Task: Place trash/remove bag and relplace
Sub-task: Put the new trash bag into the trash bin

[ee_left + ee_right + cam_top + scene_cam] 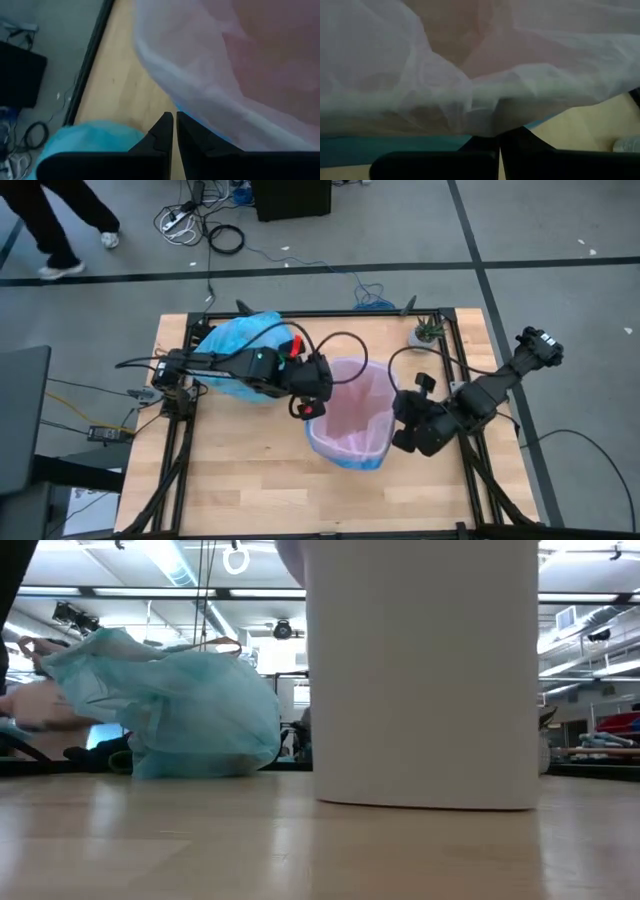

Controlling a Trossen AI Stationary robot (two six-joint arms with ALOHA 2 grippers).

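Note:
The bag (240,345), light blue and crinkled, lies bunched on the table's far left with its underside on the wood (170,710); my left arm passes over it. A white bin (425,670) stands mid-table, lined with a pale pink bag (350,410) that has a blue rim band. My left gripper (305,408) hangs by the bin's left rim, its fingers (167,131) almost together with only a thin slit between them. My right gripper (408,438) is shut at the bin's right rim. The trash is not in view. My left gripper has the pink bag's rim band (186,109) just beyond its tips; I cannot tell whether it touches. My right gripper's tips meet the pink film at the rim (492,131), slanting down from the table's right; whether film is pinched between them cannot be told.
A small green plant-like object (428,332) sits at the far right corner. Black frame rails (180,430) run along the table's left and right edges. Bare wood (250,480) lies in front of the bin. A person's legs (60,230) show on the floor beyond the table.

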